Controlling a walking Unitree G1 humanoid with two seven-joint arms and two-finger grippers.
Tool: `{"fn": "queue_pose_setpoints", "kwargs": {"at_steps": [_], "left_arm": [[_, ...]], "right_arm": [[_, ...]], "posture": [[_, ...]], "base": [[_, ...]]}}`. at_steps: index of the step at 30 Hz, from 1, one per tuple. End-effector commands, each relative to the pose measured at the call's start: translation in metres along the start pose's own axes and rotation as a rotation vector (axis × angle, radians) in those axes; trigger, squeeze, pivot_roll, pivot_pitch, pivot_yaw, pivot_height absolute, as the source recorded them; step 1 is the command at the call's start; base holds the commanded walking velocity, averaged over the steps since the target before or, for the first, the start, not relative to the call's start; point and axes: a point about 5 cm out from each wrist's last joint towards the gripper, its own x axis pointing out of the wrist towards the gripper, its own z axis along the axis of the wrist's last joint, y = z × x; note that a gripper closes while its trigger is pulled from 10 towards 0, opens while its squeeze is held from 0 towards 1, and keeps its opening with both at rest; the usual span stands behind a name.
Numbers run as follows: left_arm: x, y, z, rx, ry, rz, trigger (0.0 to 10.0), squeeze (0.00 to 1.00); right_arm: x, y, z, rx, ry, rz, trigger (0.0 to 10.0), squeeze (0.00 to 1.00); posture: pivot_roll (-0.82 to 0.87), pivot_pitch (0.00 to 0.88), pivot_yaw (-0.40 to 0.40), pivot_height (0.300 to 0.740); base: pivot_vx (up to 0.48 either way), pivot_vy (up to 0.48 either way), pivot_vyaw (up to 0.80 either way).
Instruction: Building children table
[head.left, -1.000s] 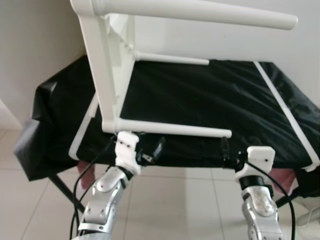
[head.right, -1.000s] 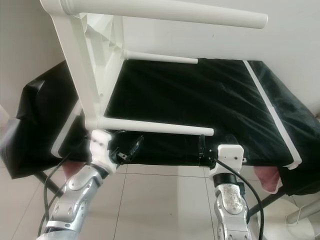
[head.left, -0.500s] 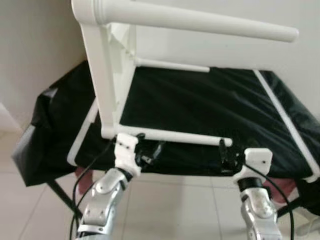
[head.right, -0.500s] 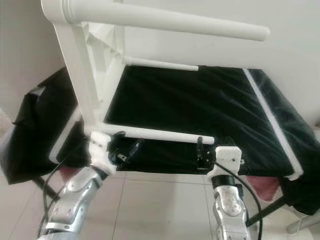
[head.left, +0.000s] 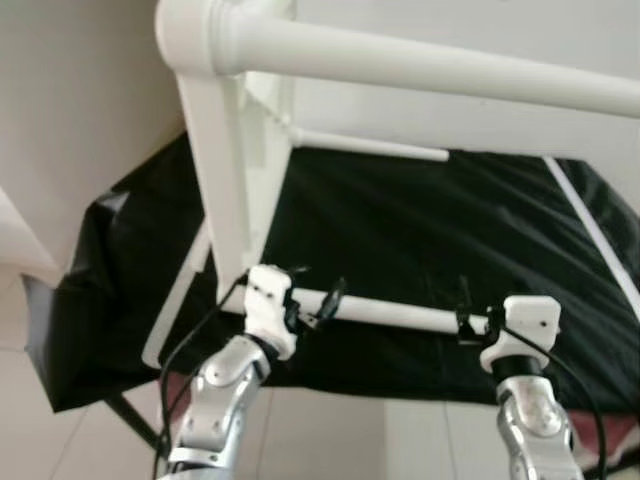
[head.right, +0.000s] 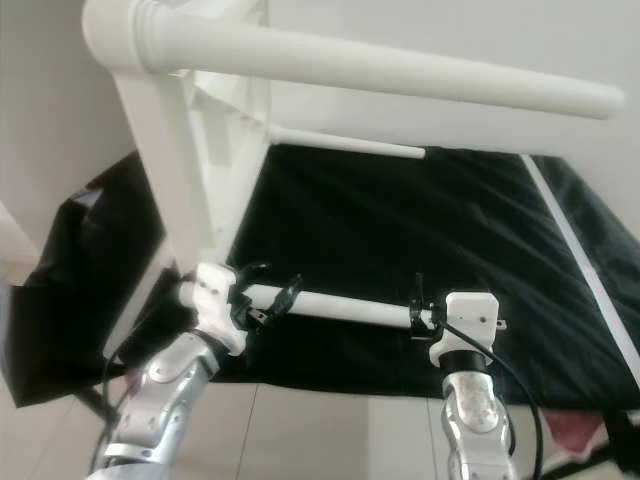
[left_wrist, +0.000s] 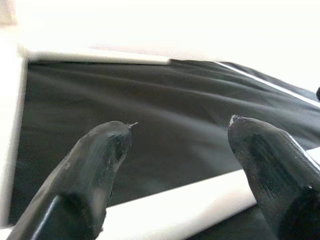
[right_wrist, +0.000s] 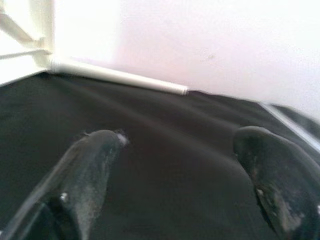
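- The left gripper (head.left: 318, 306) sits at the near left, its 2 black fingers (left_wrist: 100, 165) spread apart with a gap between them.
- Those fingers reach over the near table leg (head.left: 390, 313), a white round bar. Whether they touch it cannot be told.
- The right gripper (head.right: 416, 312) sits at the near right, at the free end of the same leg, its 2 fingers (right_wrist: 85, 170) also spread apart. Contact there cannot be told either.
- The leg's long axis runs left to right, across both grippers, beneath their fingers. The left gripper is nearer the joint where the leg meets the table; the right gripper is nearer the leg's tip.
- The white children's table (head.left: 235, 190) lies tipped on its side on a table covered in a black sheet (head.left: 450, 230), with its top at the left.
- 3 legs are seen pointing right: the near one between the grippers, a far leg (head.right: 345, 144) low over the sheet, and a thick upper leg (head.right: 380, 72) crossing high overhead.
- In my judgement, the coming move turns on both grippers closing squarely across this 1 left-to-right bar.
- Pale floor tiles (head.right: 330, 440) lie below the covered table's near edge.
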Motion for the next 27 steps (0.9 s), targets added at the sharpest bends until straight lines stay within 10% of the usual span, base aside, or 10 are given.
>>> {"fn": "queue_pose_setpoints", "kwargs": {"at_steps": [1,16,27], "left_arm": [[-0.001,-0.002,-0.001,-0.025,-0.009,0.011,10.0,0.00],[-0.011,-0.037,-0.019,0.074,0.150,-0.291,10.0,0.00],[0.007,-0.025,-0.019,0.146,0.220,-0.143,10.0,0.00]], "right_arm": [[0.000,0.002,0.000,-0.005,0.000,0.016,10.0,0.00],[0.001,-0.009,0.018,-0.144,-0.111,-0.078,10.0,0.00],[0.007,-0.008,0.082,-0.474,-0.447,-0.149,10.0,0.00]], "posture": [[0.08,0.000,-0.050,0.740],[0.07,0.000,-0.043,0.740],[0.04,0.000,-0.017,0.740]], "base": [[0.000,0.000,0.00],[0.000,0.000,0.00],[0.000,0.000,0.00]]}}
